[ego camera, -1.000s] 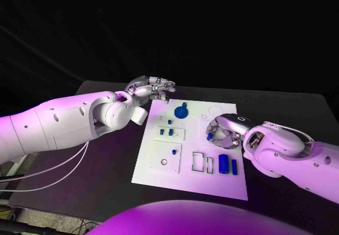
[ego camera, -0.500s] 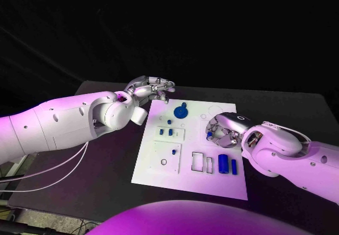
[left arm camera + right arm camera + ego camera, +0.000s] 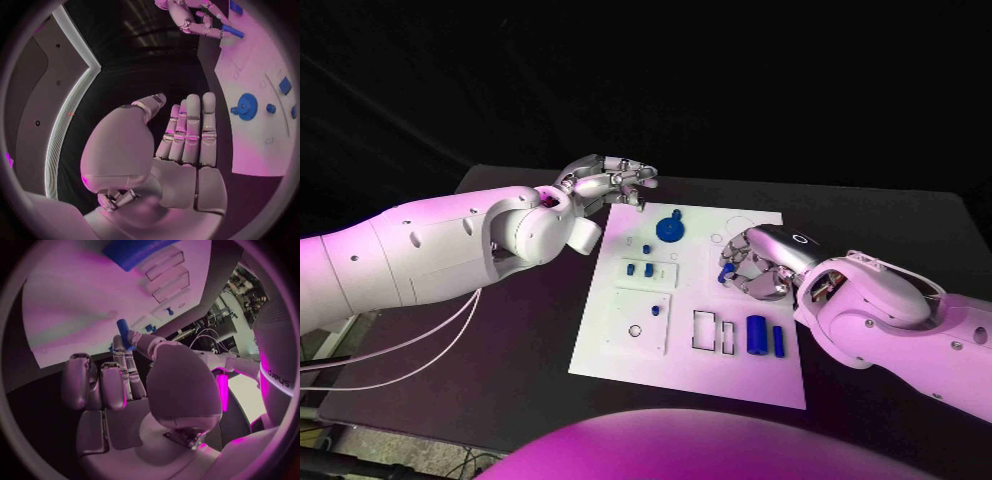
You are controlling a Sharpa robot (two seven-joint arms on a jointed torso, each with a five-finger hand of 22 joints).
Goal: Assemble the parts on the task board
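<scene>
I'm working over a black table (image 3: 502, 380) with dark room behind it, and the white task board (image 3: 625, 360) lies in the middle, its long edges running away from me. On it I count one blue gear (image 3: 669, 229) near the far end, two small blue pegs (image 3: 638, 268) in a recessed panel, two upright blue bars (image 3: 764, 336) by the near right edge, and two rectangular slots (image 3: 713, 332) just beside them. My right hand (image 3: 759, 268) hovers over the board's right edge and pinches a short blue cylinder (image 3: 124, 333) between thumb and fingertips. My left hand (image 3: 609, 181) sits past the board's far left corner, fingers straight and together in its wrist view, holding nothing. The near left stretch of board holds a square panel with a small blue peg, and table shows along both long edges.
</scene>
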